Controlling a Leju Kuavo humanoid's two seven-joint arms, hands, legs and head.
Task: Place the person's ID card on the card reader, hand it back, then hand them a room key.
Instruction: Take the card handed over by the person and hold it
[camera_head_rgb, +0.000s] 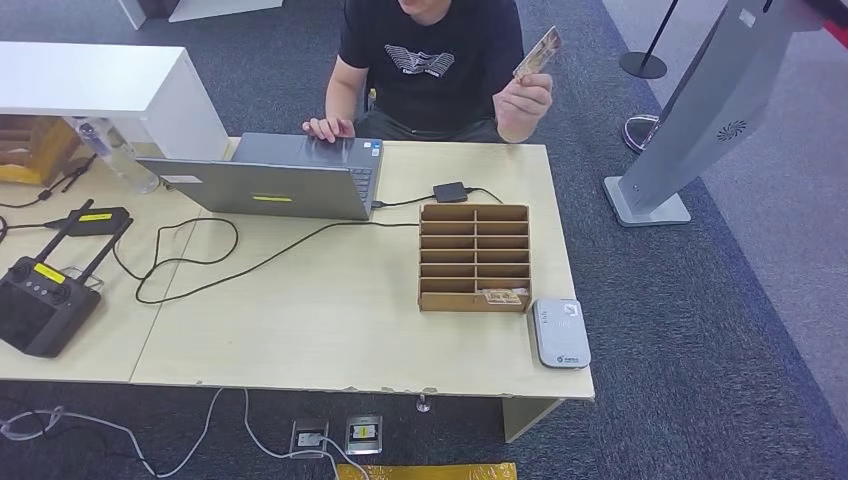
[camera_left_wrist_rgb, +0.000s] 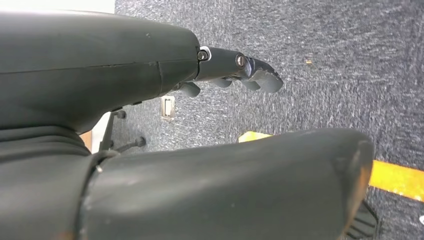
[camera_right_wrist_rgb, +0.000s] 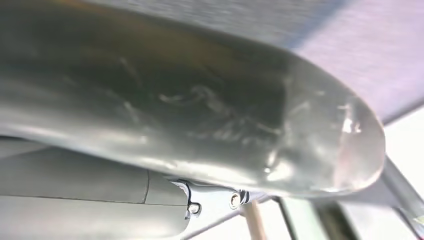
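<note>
Seated behind the far edge of the desk (camera_head_rgb: 300, 330), a person in a black printed T-shirt (camera_head_rgb: 430, 60), one hand (camera_head_rgb: 328, 128) resting on the open grey laptop (camera_head_rgb: 290, 180), the other hand (camera_head_rgb: 522, 103) raised above the far right corner and pinching the ID card (camera_head_rgb: 538, 53) upright between thumb and fingers. At the near right corner, flat on the desk, the white card reader (camera_head_rgb: 559, 333), just beside the near right corner of the cardboard card rack (camera_head_rgb: 474, 257). In the rack's nearest right slot, a room key card (camera_head_rgb: 503, 296), lying flat; other slots empty. Just beyond the rack's far edge, a small black adapter (camera_head_rgb: 450, 191), its cable running left to the laptop. Toward the left edge, a black remote controller (camera_head_rgb: 40, 300) with antennas, a smaller black device (camera_head_rgb: 92, 220) with a yellow label, and a clear plastic bottle (camera_head_rgb: 115, 155) beside a white shelf unit (camera_head_rgb: 100, 85). Left hand (camera_left_wrist_rgb: 235, 72) hanging over grey carpet, dark fingers (camera_left_wrist_rgb: 260, 77) slightly curled, apart and holding nothing. Right hand (camera_right_wrist_rgb: 210, 130) blurred and very close in its wrist view, a large thumb across the frame; fingers' state impossible to tell.
</note>
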